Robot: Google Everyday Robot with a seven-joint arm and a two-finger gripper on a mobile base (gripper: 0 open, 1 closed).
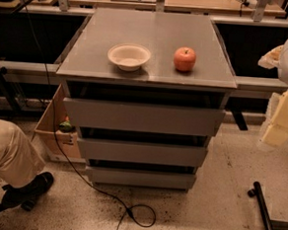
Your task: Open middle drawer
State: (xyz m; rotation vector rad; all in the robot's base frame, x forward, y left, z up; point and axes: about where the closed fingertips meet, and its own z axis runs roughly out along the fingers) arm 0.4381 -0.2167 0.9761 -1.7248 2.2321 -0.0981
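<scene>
Gripper (280,127) sits at the right edge, can't tell if it's wide or narrow; middle drawer (141,152) looks shut, well apart.

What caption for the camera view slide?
Gripper at right edge, off the cabinet; middle drawer not yet opened; bowl and apple on top.

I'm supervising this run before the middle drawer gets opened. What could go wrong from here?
1. The middle drawer has a plain handleless front between two similar grey fronts; the end effector, off at the right edge, might catch the wrong one.
2. A jolt to the cabinet could roll the apple off its top.
3. The black cable on the floor in front could snag the base.
</scene>
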